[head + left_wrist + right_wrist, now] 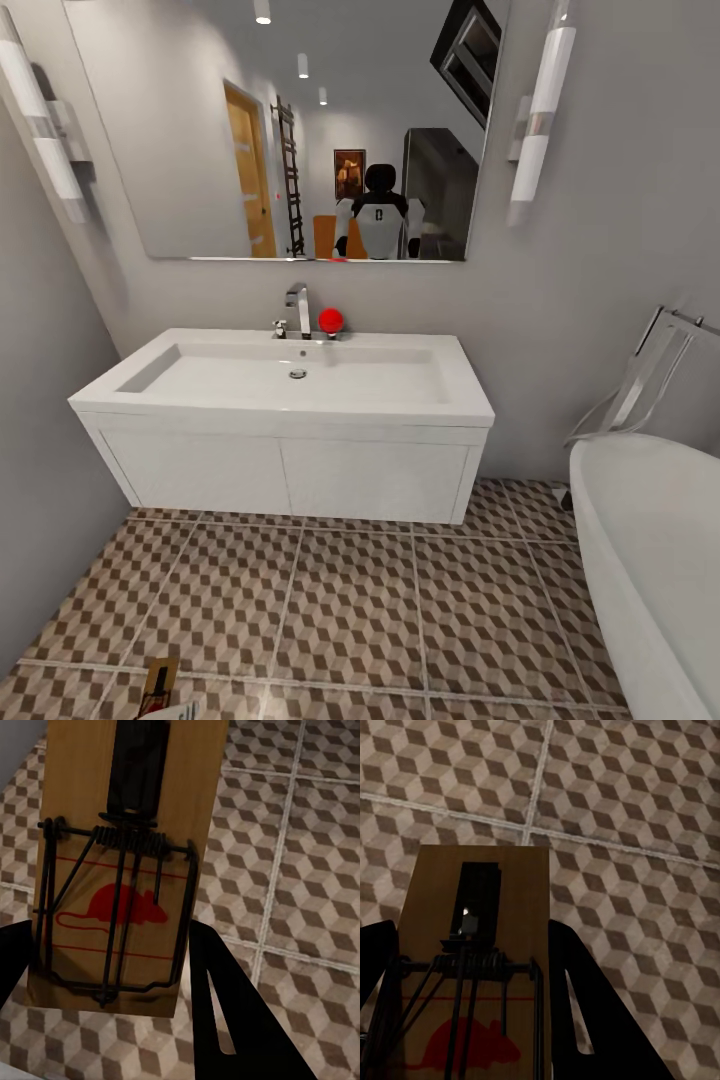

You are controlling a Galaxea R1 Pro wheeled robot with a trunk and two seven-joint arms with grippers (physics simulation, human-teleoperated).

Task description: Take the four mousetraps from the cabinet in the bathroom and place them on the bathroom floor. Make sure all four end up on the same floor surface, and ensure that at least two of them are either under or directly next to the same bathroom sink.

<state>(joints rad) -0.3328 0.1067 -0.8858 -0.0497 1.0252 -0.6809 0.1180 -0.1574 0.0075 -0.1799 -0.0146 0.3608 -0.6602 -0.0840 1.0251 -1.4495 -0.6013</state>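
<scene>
My left gripper (111, 936) is shut on a mousetrap (79, 802), a brown wooden board with dark wire parts and a red mouse print, held above the bathroom floor (300, 870). The tip of this mousetrap (160, 682) shows at the lower left edge of the head view. My right gripper (472, 930) is shut on a second mousetrap (431, 892), also above the cube-patterned tiles (622, 810). The white wall-hung bathroom sink (285, 405) with its chrome faucet (299, 310) is straight ahead. The cabinet is in view.
A white bathtub (655, 560) fills the right side, its rim close to the sink's right end. A red ball-like object (330, 320) sits beside the faucet. A grey wall (40, 500) closes the left. A mirror (300, 130) hangs above the sink.
</scene>
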